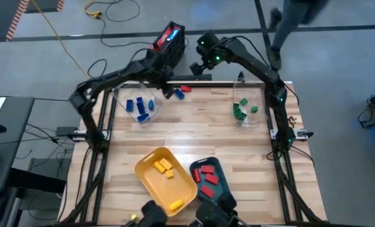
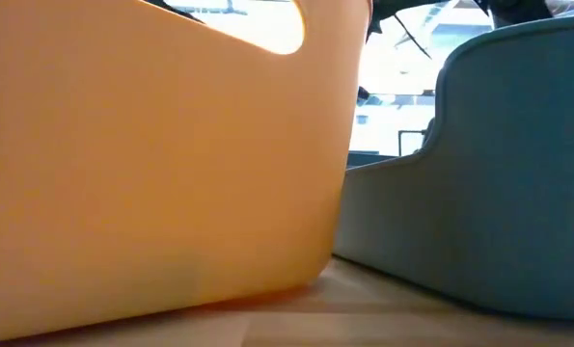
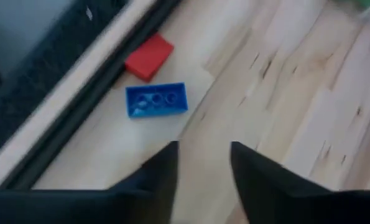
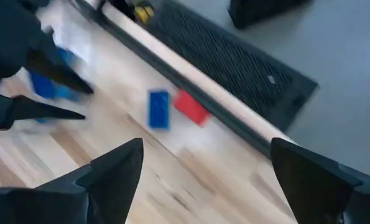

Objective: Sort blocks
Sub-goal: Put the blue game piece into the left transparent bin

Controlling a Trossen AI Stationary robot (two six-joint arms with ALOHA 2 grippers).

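Note:
A blue block and a red block lie flat on the wooden table beside its far edge rail; the high view shows the same blue block and red block. My left gripper hovers just short of the blue block, open, with nothing between its fingers. My right gripper hangs above the far edge, wide open and empty, looking down on both blocks. The low view shows neither gripper.
A clear container with blue blocks stands far left, another with green blocks far right. A yellow tray with yellow blocks and a teal tray with red blocks sit at the near edge, filling the low view. Bare wood lies between.

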